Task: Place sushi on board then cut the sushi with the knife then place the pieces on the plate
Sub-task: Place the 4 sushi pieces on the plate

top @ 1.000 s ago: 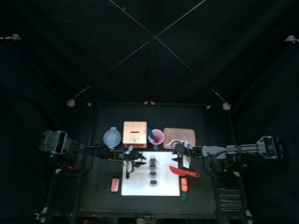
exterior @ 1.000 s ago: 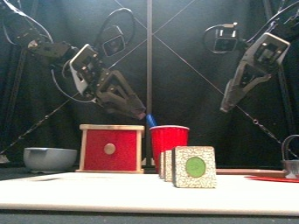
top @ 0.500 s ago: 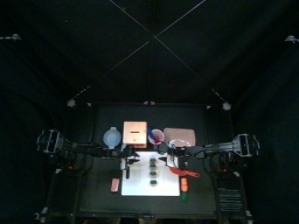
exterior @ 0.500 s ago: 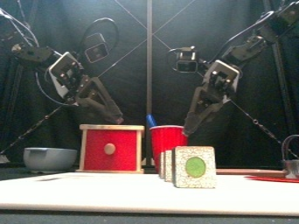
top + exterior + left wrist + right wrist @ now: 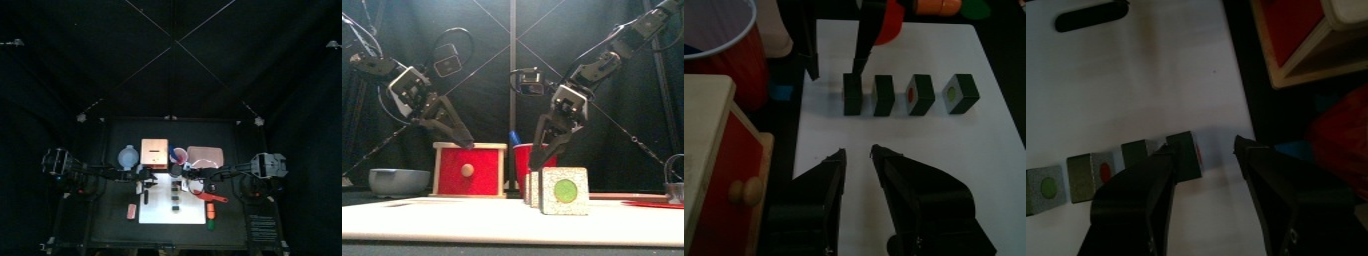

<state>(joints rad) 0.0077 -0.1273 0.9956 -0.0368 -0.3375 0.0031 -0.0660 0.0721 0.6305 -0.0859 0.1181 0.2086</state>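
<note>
Black curtains behind, black table below, white cutting board (image 5: 167,225) across its front. Along the back, from the left: blue-grey bowl (image 5: 398,180), wooden box (image 5: 469,168), red cup (image 5: 714,50), pink tray (image 5: 205,156). Left gripper (image 5: 858,153) over the board near the box, jaws slightly apart, empty. Sushi roll (image 5: 885,95) on the board, in four separate pieces. Right gripper (image 5: 1203,150) low at the end piece (image 5: 1184,156), jaws open, not clamped.
</note>
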